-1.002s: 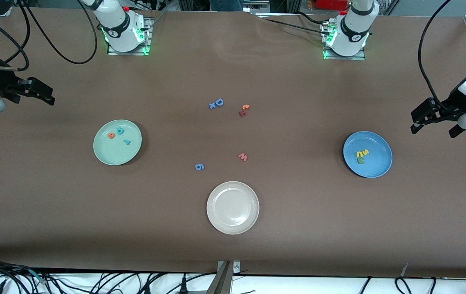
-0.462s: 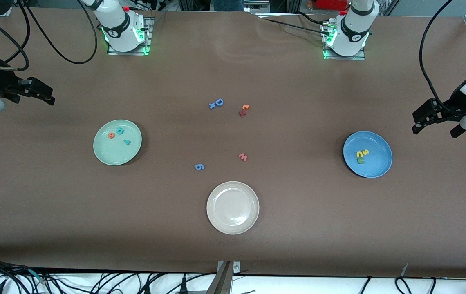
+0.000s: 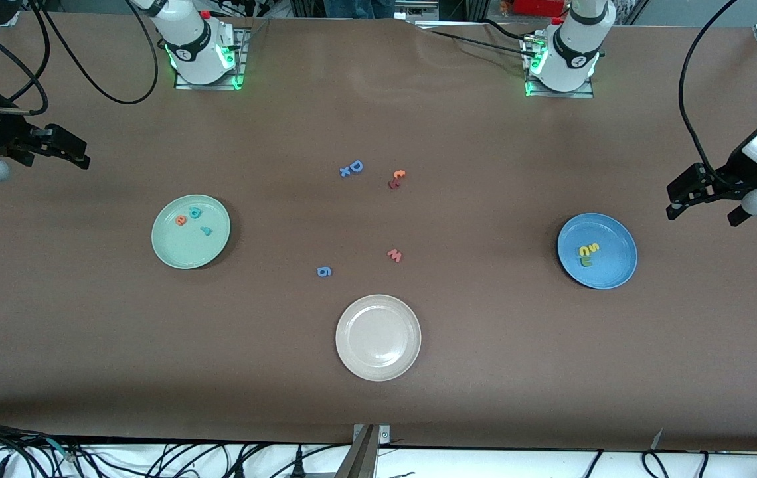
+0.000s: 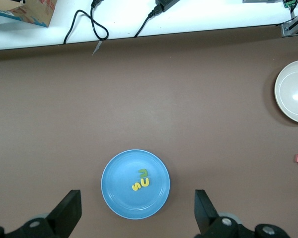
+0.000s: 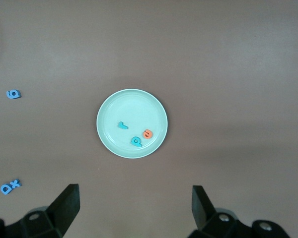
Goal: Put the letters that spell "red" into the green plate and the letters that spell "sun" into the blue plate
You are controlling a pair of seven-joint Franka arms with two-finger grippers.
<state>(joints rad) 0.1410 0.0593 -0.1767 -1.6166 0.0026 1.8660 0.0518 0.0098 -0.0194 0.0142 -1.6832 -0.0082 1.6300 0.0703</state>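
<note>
Both pincers hang wide open and empty: left pincer [image 3: 684,197] above the tabletop [image 3: 485,372] beside the blue plate [image 3: 617,272] (holding s, u, n), right pincer [image 3: 72,154] near the green plate [image 3: 182,255].

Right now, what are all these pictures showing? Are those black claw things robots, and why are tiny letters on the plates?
Yes, they are two robot arms at a brown table. The big picture looks down from across the table; the two small ones come from cameras on the arms' wrists. The left gripper and the right gripper are the claws. Both are open, hold nothing and wait at the table's ends. The green plate holds the letters that spell "red", and the blue plate holds the letters that spell "sun". The white plate has nothing in it. Spare letters lie in the middle, like a blue "D" and a pink "w".
</note>
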